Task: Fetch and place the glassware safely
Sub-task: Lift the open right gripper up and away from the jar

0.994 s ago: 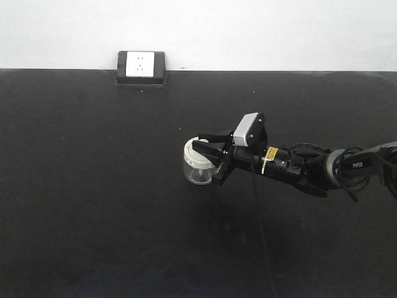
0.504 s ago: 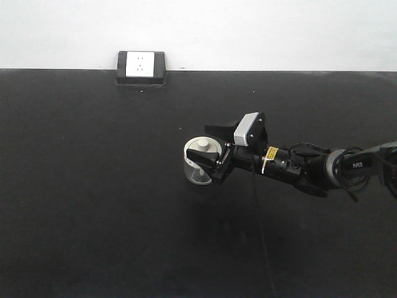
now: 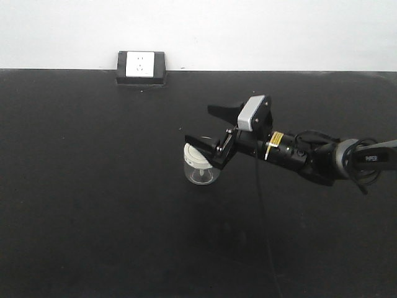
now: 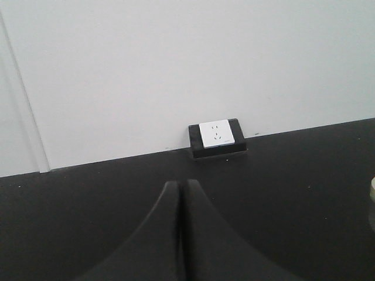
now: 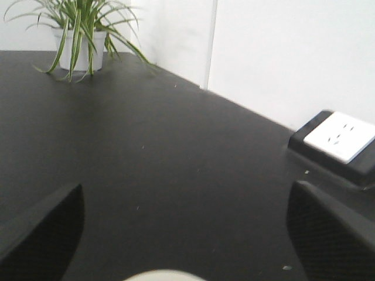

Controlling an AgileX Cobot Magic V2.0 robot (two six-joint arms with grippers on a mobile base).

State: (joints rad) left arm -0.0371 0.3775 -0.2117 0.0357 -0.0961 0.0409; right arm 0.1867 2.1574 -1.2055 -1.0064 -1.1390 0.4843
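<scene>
A: Where is the jar now?

B: Standing upright on the black table, a little right of centre in the front view, with its cream lid on. The wall socket sits off at about ten o'clock from it, well apart, against the wall.

A: And the right gripper?

B: Spread wide. In the front view one finger reaches over the jar's lid at roughly one o'clock, the other points up and away. In its own wrist view the two fingertips sit at the far left and right edges, and only a sliver of the lid shows at six o'clock. So nothing is being squeezed. Whether the lower finger touches the lid, I cannot tell.

A: Why hold it that way?

B: My guess: the glass rests on its own base, so wide jaws leave it free of side load that might tip it.

A: What of the left gripper?

B: Closed, fingers pressed together with nothing between, pointing toward the socket at twelve o'clock. It looks parked clear of the jar, which seems sensible with fragile glass about.

A: Task status?

B: The jar looks set down safely; backing off without brushing the lid is what remains.
</scene>
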